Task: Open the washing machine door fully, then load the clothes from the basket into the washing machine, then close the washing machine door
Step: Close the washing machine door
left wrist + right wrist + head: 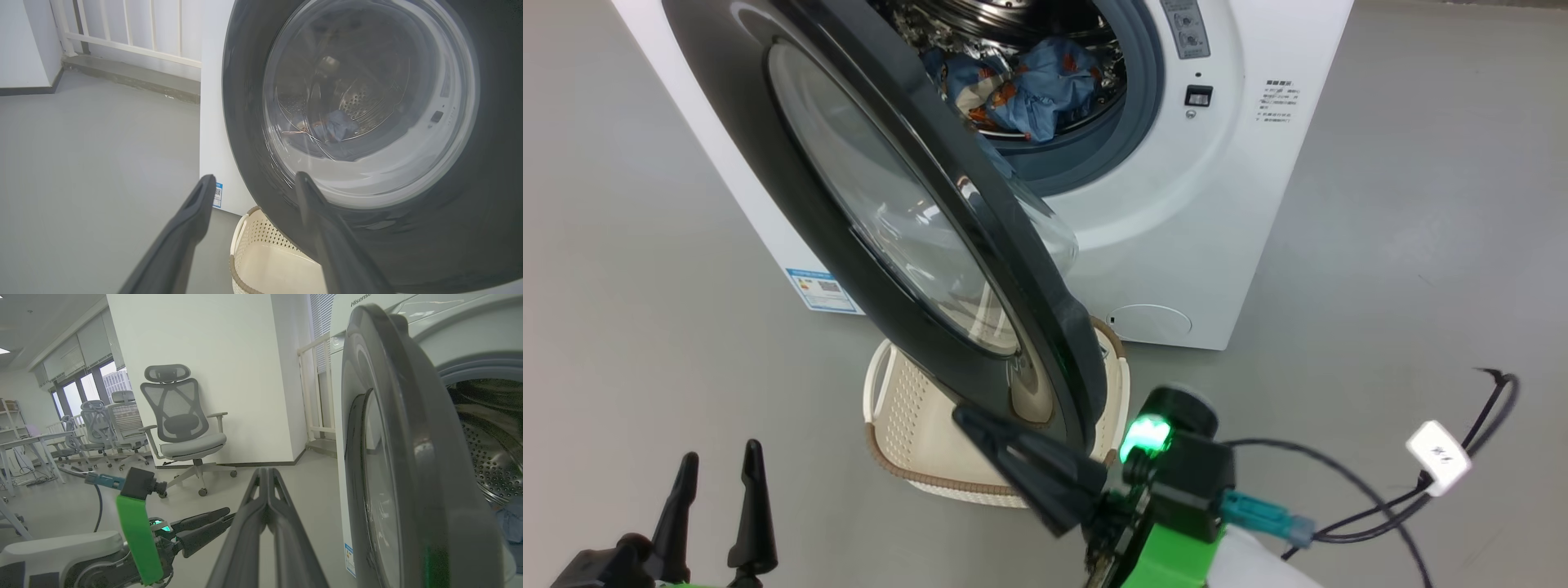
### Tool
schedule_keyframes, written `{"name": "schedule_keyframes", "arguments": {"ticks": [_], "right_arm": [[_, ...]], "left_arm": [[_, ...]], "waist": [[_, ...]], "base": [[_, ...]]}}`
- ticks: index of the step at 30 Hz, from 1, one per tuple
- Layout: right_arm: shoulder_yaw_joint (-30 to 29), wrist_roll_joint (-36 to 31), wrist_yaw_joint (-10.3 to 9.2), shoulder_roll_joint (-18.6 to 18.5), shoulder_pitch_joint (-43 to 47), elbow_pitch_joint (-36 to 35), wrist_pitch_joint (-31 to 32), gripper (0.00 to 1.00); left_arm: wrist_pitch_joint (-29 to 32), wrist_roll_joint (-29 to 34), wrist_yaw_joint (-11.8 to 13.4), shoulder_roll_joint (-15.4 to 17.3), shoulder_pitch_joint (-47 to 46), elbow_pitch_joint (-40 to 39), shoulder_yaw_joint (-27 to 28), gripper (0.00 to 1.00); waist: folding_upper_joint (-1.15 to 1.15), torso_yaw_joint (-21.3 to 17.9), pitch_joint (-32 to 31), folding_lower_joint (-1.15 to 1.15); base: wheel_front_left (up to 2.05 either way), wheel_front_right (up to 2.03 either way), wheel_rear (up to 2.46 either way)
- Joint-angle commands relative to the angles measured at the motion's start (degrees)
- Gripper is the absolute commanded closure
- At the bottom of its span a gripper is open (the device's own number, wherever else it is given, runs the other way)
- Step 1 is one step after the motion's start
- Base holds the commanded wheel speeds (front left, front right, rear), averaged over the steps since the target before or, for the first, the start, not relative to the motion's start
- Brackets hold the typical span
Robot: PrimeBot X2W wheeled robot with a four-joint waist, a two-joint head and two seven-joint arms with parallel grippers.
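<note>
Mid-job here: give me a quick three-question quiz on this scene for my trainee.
1. True or false: the clothes lie inside the washer.
2. The left pincer is open. The right pincer is: A) open, B) shut on nothing, C) shut on the clothes.
3. What stands on the floor beneath the lower edge of the door?

Key: 1 true; 2 B; 3 the basket.

Bright even light; glare on washing machine door
</note>
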Motion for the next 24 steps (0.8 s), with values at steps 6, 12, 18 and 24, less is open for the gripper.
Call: {"name": "schedule_keyframes", "arguments": {"ticks": [6, 12, 18, 24], "right_arm": [[2.7, 1.7, 0.12, 0.8, 1.2, 3.9, -0.3, 1.0], [4.1, 2.7, 0.12, 0.9, 1.7, 8.5, -0.3, 1.0], [4.2, 3.4, 0.12, 0.8, 2.1, 12.7, -0.3, 1.0], [1.8, 4.4, 0.12, 1.2, 0.6, 18.9, -0.3, 1.0]], "left_arm": [[-0.4, -0.5, -0.1, 0.4, -1.3, -1.3, 2.0, 0.0], [-0.4, -0.6, -0.1, 0.3, -1.4, -1.2, 1.6, 0.0], [-0.4, -0.7, -0.1, 0.2, -1.9, -1.1, 1.4, 0.0], [-0.4, -0.8, -0.1, 0.2, -3.2, -1.0, 0.7, 0.0]], "waist": [[0.0, 0.2, 0.3, 0.0], [0.0, 0.3, 0.7, 0.0], [0.0, 0.6, 1.4, 0.0], [0.0, 0.4, 3.3, 0.0]], "base": [[0.0, 0.0, 0.0], [0.0, 0.0, 0.0], [0.0, 0.0, 0.0], [0.0, 0.0, 0.0]]}}
